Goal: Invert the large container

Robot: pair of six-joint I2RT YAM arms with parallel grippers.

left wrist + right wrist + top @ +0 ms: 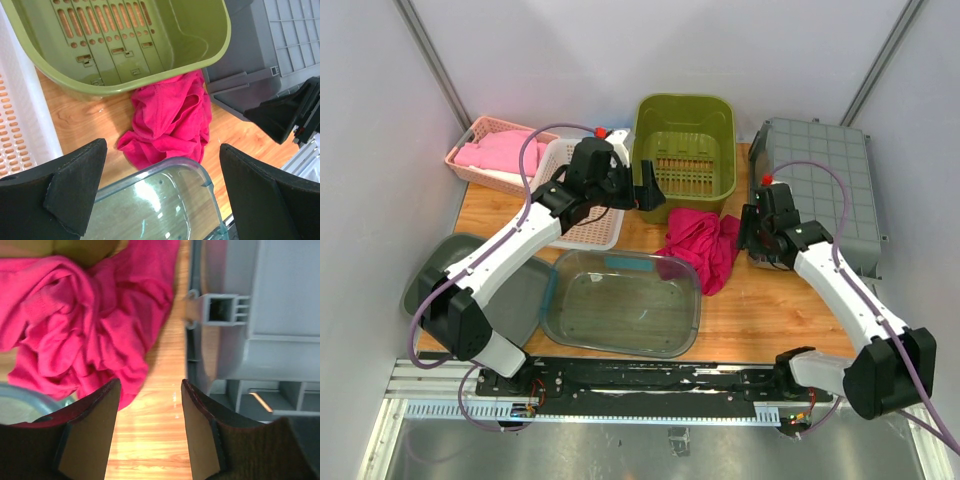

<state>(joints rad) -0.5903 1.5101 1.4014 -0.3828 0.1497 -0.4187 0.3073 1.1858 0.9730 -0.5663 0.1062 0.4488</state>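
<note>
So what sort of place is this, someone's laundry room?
More likely a robot test booth than a home. Plain white walls box in a wooden table. The left arm and right arm sit on a metal rail. Props like a green basket and magenta cloth look staged.

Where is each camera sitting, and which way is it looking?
Top: above and behind the arms, looking down at the table; both arms show.
Left wrist: on the left arm, facing the green basket and pink cloth; left gripper shows.
Right wrist: on the right arm, facing the grey crate; right gripper shows.
Both wrist views share the pink cloth.
</note>
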